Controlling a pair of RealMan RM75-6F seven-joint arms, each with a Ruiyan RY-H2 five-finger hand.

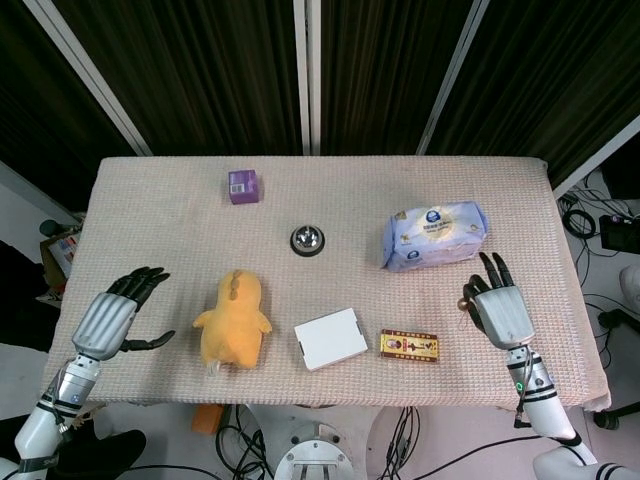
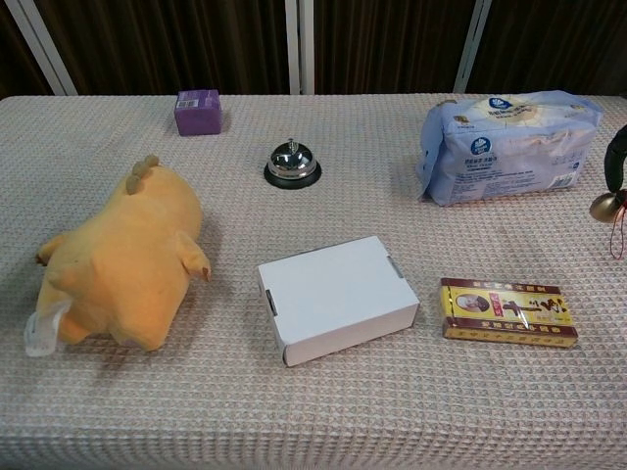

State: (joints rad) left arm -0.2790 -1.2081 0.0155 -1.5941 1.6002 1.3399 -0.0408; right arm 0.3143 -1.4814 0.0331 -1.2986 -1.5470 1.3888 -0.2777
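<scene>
The right hand hangs over the right part of the table, its back turned up to the head camera and its fingers pointing toward the far edge. A small brass bell is held in its fingers, a thin red cord dangling below. In the chest view the bell sits at the right edge, just below a dark fingertip, and appears to be held clear of the cloth. In the head view it is only a small brownish spot at the thumb side of the hand. So the hand is pinching the bell itself, with the other fingers spread.

The bell is just in front of the pale blue pack of tissues, near its right end, and behind and to the right of the red and yellow box.

The left hand is over the left edge of the table, fingers apart and curved, holding nothing. The yellow plush duck lies nearest to it, a little way to its right, not touching.

A white box sits between the duck and the red and yellow box. Further back are a silver call bell and a small purple box.
</scene>
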